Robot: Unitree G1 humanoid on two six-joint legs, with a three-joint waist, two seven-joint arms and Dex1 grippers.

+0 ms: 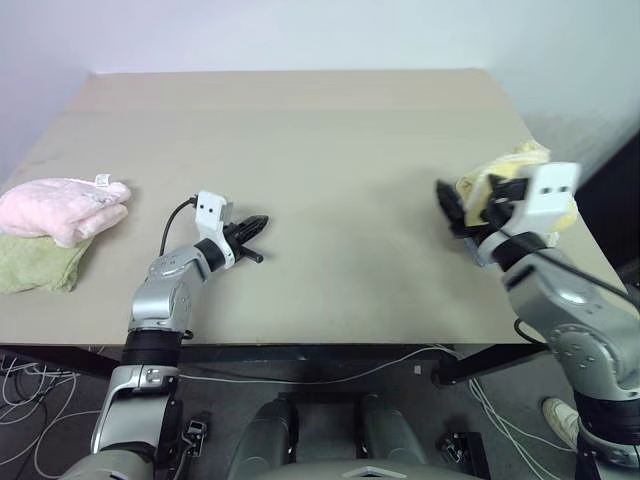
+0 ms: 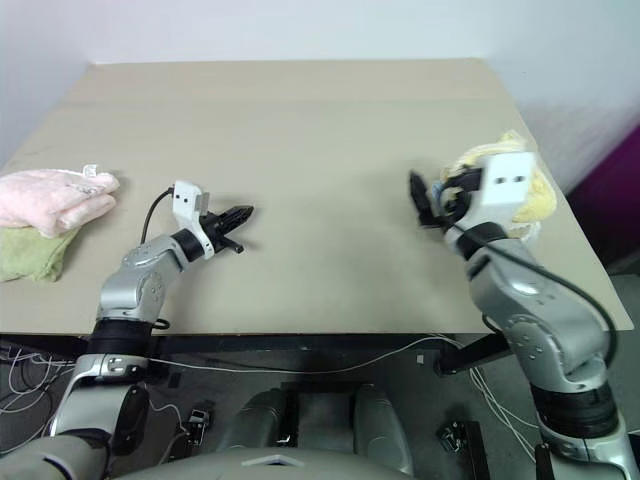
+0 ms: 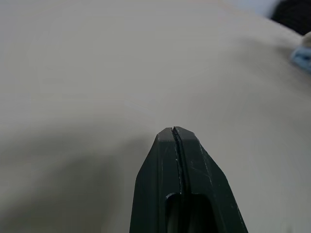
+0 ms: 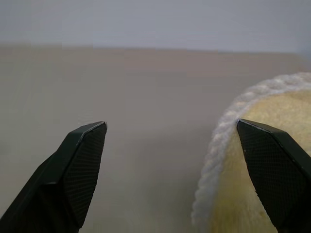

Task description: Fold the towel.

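right gripper (image 1: 452,212) fingers spread wide, nothing between them. towel (image 4: 262,160) is a pale yellow bunched heap just beside and behind one finger (image 4: 272,165), its pale corded hem (image 4: 214,160) curling in front of that fingertip; the other finger (image 4: 80,165) sits over bare table. in the head views the heap (image 2: 535,195) lies at the table's right edge, mostly hidden behind that wrist

left gripper (image 1: 250,228) fingers pressed together, empty, hovering low over open table (image 1: 340,150), well apart from the towel

risks as I read them:
- towel is still crumpled, not laid flat; closing now likely catches only the hem or one loose layer, so the heap drags instead of opening out
- heap sits right at the table edge; a sideways nudge from the wide fingers could push it off
- one-handed pull on terry cloth will probably bunch it more; left fingers need to open and come across first
- can't tell where the corners are inside the heap, so a grab could be mid-edge and give a skewed fold

surface: plain beige tabletop, matte, bare in the middle. on the side beyond the left fingers, a fluffy pink towel (image 1: 62,205) stacked on a green one (image 1: 40,265), well clear of the work. cables (image 1: 330,372) hang under the near edge. past the far edge, a plain pale wall (image 1: 300,35)
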